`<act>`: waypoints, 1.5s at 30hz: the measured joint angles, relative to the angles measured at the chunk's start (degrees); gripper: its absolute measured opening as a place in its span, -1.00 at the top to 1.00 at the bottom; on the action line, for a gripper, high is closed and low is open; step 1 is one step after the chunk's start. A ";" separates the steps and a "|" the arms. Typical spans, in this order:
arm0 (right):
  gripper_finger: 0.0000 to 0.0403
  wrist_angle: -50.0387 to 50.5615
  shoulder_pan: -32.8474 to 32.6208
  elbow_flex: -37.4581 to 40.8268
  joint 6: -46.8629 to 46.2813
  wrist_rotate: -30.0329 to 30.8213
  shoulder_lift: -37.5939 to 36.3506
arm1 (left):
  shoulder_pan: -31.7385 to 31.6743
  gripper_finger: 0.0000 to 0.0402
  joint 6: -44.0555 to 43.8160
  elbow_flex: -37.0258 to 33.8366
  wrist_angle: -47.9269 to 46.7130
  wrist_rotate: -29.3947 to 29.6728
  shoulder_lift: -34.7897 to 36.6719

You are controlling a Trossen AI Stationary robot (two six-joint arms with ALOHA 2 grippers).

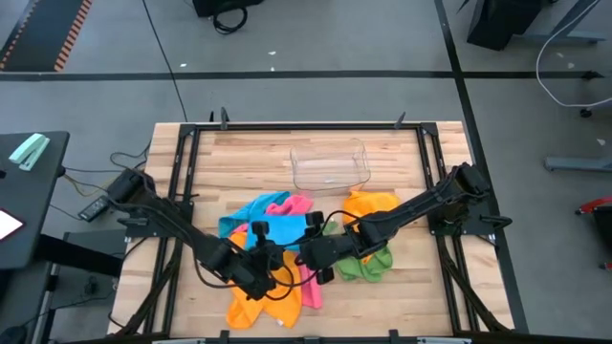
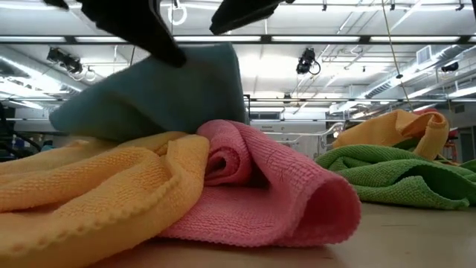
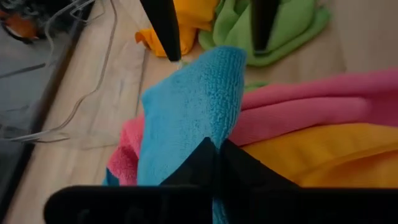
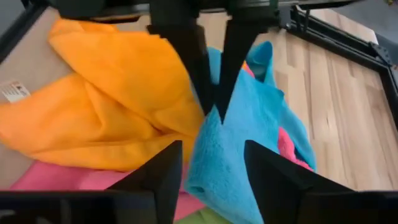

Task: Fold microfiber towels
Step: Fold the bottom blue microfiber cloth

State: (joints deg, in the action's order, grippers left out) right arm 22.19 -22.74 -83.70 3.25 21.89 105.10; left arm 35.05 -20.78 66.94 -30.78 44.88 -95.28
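Orange towel [image 2: 89, 197] and pink towel [image 2: 260, 193] are lying frontmost in the heap mid-table. You're pinching the blue towel [image 3: 193, 106] with the left gripper [image 4: 211, 109], lifting it clear; right gripper [image 4: 211, 168] is straddling it, jaws apart, probably readying a second grip.

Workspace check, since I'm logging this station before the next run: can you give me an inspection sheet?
Surface: wooden table inside a black frame.
Job's things: blue towel lifted from a heap with a pink towel and an orange towel; a second orange towel and a green towel lie to one side.
Clutter: clear plastic tray at the far side.
Grippers: left claw shut on the blue towel; right claw open around its hanging edge.
Cables: loose leads by the left arm's base.
Surroundings: grey floor, side desk, ceiling lights; no people seen.
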 joint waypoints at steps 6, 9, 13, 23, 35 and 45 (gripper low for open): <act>-0.20 -6.28 0.11 1.62 0.32 -1.86 0.87 | -0.03 0.91 -1.09 0.00 -0.03 -0.93 2.26; -0.25 -11.83 0.07 4.38 0.42 -0.39 0.83 | -0.17 0.87 -1.35 0.00 -0.55 -1.26 2.44; -0.23 -15.22 0.22 8.18 0.27 2.63 0.87 | -0.22 0.94 -1.13 0.00 -0.64 -1.28 2.69; 0.28 -19.18 2.08 12.53 -0.06 3.65 0.87 | -0.56 0.86 -1.59 -0.03 -1.27 -1.57 4.33; 0.95 -13.97 2.15 10.69 -0.12 1.14 -1.20 | -0.31 0.46 -1.09 -0.04 -2.87 -4.32 5.34; 0.96 1.79 2.84 -0.32 -5.59 0.67 -1.29 | -2.21 -0.27 -4.52 -0.07 0.90 -4.16 5.26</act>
State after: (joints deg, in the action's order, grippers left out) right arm 23.98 -19.90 -84.02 -2.35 22.57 103.81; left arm 32.84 -25.30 66.87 -29.88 40.71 -90.02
